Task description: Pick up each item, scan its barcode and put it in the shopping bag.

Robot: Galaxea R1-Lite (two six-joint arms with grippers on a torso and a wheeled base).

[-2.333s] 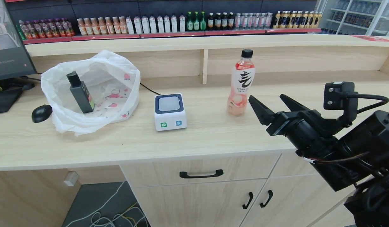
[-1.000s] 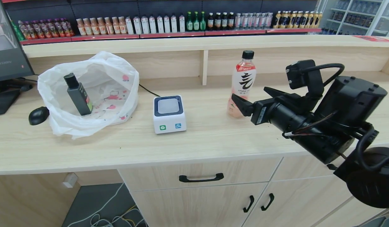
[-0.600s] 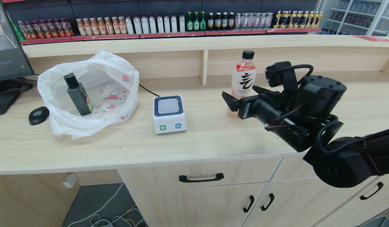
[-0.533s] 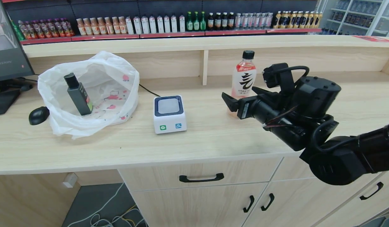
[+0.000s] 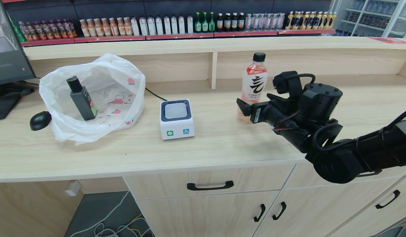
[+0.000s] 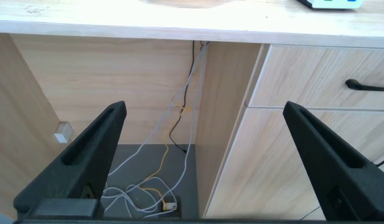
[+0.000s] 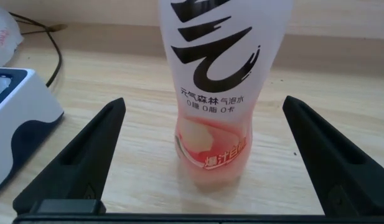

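Counter [image 5: 222, 144]: pale wood grain, smooth, matt.
Bottle [image 5: 253, 86]: frosted translucent plastic with a glossy printed label.
Shopping bag [image 5: 132, 82]: thin white plastic film, crinkled, slight sheen.
Scanner [image 5: 176, 127]: smooth white plastic.
Right gripper [image 5: 254, 99]: matt black plastic.

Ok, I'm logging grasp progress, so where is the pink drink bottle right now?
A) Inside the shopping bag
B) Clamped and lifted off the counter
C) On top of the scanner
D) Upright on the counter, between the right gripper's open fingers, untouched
D: the pink drink bottle stands upright on the counter, and the right gripper has its fingers spread wide on either side, with gaps to the bottle.
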